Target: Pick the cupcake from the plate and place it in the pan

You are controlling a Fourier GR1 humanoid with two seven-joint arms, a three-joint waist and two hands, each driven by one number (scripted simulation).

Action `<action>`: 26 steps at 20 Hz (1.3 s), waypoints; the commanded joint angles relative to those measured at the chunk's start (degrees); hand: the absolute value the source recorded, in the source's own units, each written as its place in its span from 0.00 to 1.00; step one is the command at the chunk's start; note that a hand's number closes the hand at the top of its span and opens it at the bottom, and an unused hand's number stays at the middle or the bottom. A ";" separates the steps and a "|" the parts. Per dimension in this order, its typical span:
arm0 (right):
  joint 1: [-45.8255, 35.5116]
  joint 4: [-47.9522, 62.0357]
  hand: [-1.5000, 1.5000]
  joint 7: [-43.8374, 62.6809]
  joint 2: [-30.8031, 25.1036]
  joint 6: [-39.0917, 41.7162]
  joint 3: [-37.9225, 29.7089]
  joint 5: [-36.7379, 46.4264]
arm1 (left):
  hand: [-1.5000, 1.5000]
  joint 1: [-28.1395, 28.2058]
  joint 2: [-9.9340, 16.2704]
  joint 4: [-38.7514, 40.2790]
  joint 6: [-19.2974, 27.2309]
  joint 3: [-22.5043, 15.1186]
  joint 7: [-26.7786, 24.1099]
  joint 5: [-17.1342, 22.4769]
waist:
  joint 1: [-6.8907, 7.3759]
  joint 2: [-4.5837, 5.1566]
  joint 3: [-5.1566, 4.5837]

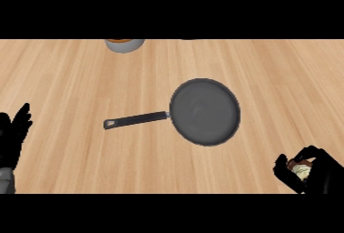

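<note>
Surface: pale wooden surface (pixel 80 82) fills the view.
Right hand: right hand (pixel 316 173), at the lower right corner, fingers curled round the cupcake (pixel 301 169).
Left hand: left hand (pixel 13 134) rests open at the left edge.
Pan: one dark pan (pixel 205 111) mid-surface, nothing in it, well apart from the cupcake.
Progress: pick looks done; carry and placing remain.
Count: one cupcake, one pan, one grey container (pixel 125 44) at the far edge; no plate visible.

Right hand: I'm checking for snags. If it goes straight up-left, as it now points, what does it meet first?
Probably the pan; bare counter lies between it and the right hand holding the cupcake. Height is unclear.
</note>
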 commanded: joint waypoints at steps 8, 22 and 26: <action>-9.46 -12.51 1.00 39.34 1.56 6.38 27.26 21.48 | 0.50 -1.92 -1.39 -0.51 -1.65 -2.74 -0.23 -1.13 | 5.35 1.75 0.68; -34.22 20.80 1.00 36.53 1.56 -8.60 9.92 3.23 | 0.50 -5.54 -1.67 0.94 -3.19 -1.96 0.33 -0.59 | 5.99 2.10 0.80; -37.57 32.91 1.00 29.23 1.56 -17.21 3.72 -2.78 | 0.50 -4.45 -4.08 -1.16 -0.60 -4.25 0.75 -3.12 | 6.49 2.25 0.87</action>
